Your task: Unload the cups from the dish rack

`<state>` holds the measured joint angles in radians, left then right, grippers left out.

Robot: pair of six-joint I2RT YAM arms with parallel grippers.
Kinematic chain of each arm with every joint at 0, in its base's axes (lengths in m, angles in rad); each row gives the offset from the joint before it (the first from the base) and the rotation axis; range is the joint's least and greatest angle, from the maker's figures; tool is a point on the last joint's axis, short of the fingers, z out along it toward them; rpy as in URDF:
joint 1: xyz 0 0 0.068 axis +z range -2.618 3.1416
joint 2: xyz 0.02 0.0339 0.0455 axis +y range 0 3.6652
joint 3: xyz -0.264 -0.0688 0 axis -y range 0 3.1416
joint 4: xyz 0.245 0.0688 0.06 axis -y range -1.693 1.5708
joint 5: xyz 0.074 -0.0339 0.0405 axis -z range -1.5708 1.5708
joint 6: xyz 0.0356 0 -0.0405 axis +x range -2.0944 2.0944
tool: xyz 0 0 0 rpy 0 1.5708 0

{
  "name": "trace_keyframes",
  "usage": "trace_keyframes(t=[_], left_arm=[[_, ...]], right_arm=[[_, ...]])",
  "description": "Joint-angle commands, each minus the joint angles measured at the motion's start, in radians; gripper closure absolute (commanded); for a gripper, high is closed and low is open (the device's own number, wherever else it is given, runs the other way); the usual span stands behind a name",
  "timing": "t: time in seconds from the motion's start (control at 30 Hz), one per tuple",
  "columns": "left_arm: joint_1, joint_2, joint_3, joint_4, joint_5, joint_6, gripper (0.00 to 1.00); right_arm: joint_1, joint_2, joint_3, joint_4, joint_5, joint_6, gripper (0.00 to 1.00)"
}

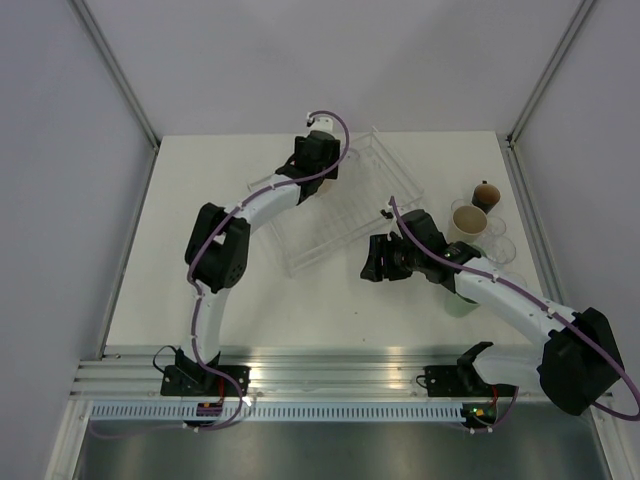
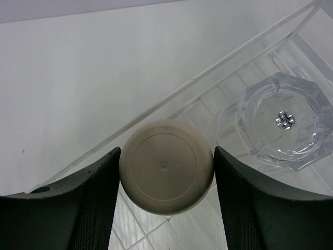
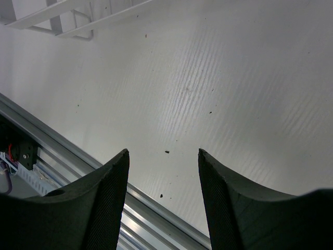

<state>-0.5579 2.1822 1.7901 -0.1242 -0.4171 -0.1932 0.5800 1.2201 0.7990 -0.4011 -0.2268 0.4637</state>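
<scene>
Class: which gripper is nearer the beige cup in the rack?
Left. The left gripper is closed on the beige cup in the rack; the right gripper hangs over the table, outside the rack.

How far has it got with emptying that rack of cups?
Partly done: several cups already stand on the table right of the dish rack. The left gripper is clamped around a beige cup still in the rack; a clear cup beside it is left. The right gripper is open, empty.
</scene>
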Motion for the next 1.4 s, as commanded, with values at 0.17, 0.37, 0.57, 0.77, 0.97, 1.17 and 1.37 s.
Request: trace_keyframes(t=[0.17, 0.37, 0.57, 0.77, 0.97, 1.17, 1.37], left_arm=[[0.001, -0.2, -0.168, 0.0, -0.006, -0.023, 0.98], [0.015, -0.423, -0.25, -0.067, 0.142, -0.057, 0.98], [0.09, -0.619, -0.317, -0.106, 0.564, -0.23, 0.98], [0.222, -0.803, -0.552, 0.116, 1.081, -0.556, 0.98], [0.253, -0.904, -0.848, 0.582, 1.33, -1.044, 0.98], [0.256, -0.912, -1.032, 1.047, 1.371, -1.431, 0.98], [0.256, -0.914, -1.089, 1.103, 1.367, -1.482, 0.98]], right_arm=[[0.001, -0.021, -0.001, 0.016, 0.007, -0.007, 0.39], [0.001, -0.039, -0.001, 0.05, 0.006, -0.011, 0.39], [0.001, -0.103, -0.024, 0.189, -0.028, 0.01, 0.39], [0.001, -0.235, -0.049, 0.347, -0.017, 0.026, 0.39], [0.0, -0.289, -0.096, 0.499, 0.035, 0.053, 0.38], [0.001, -0.269, -0.152, 0.673, 0.017, 0.124, 0.36], [0.001, -0.269, -0.139, 0.703, -0.003, 0.109, 0.36]])
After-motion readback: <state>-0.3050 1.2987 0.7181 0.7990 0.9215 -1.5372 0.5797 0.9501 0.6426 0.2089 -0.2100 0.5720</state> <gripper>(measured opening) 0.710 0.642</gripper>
